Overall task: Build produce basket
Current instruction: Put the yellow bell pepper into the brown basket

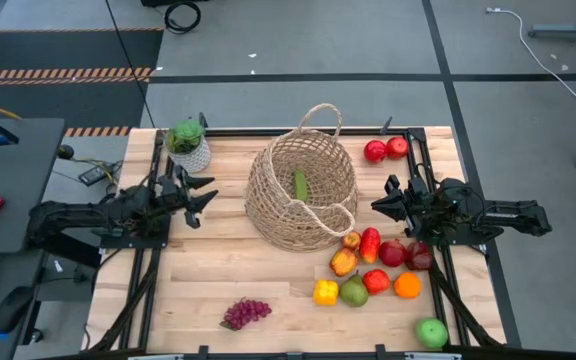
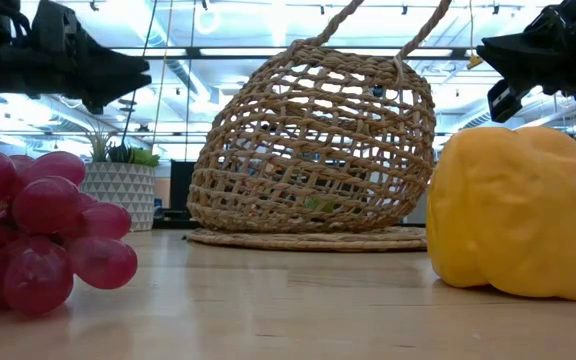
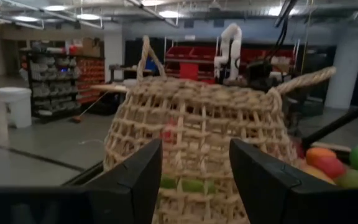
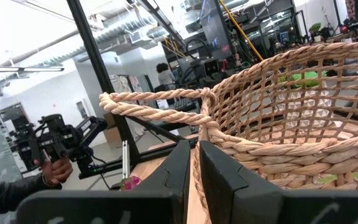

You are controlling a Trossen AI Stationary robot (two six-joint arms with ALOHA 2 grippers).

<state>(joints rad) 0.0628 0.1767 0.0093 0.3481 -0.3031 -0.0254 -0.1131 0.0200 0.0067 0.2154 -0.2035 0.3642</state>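
A large tan wicker basket (image 1: 301,190) is sitting mid-table, a green cucumber (image 1: 300,184) lying inside. The left gripper (image 1: 206,192) is hovering beside it, fingers apart and empty. The right gripper (image 1: 378,204) is hovering opposite, fingers together. Loose produce (image 1: 373,265) is lying on the pale wooden table (image 1: 208,270), grapes (image 1: 246,313) nearer the front. A potted plant (image 1: 188,146) is standing at a corner.

Rough woven wicker basket (image 1: 301,190), pale matt wooden table (image 1: 218,270)
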